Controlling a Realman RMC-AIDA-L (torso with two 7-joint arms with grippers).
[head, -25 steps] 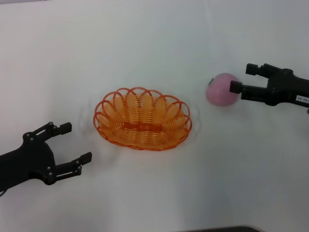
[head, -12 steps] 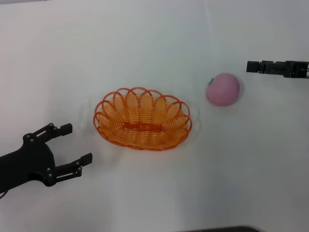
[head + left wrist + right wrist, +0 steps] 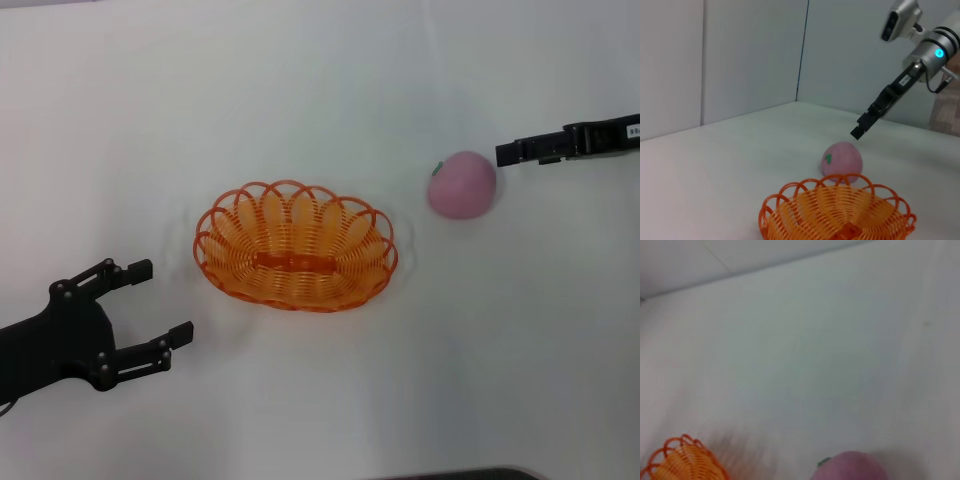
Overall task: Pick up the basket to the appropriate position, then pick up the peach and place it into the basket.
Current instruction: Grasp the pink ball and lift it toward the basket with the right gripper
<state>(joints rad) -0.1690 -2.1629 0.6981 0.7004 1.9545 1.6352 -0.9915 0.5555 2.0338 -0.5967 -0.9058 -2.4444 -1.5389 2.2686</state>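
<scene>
The orange wire basket (image 3: 295,246) sits on the white table at the centre; it also shows in the left wrist view (image 3: 837,212) and at the edge of the right wrist view (image 3: 682,462). The pink peach (image 3: 462,185) lies on the table to its right, apart from it, with its green stem spot facing the basket (image 3: 842,159) (image 3: 850,467). My right gripper (image 3: 505,154) shows edge-on as one dark bar, its tip just beyond the peach's far right side and raised above it (image 3: 858,132). My left gripper (image 3: 162,298) is open and empty, near the front left of the basket.
The white table (image 3: 320,80) stretches on all sides. Pale walls stand behind it in the left wrist view (image 3: 740,60).
My right gripper has left its place around the peach, pulled back right and turned edge-on, then come back close to the peach's far right. The peach and basket have not moved. The left arm barely moved.
</scene>
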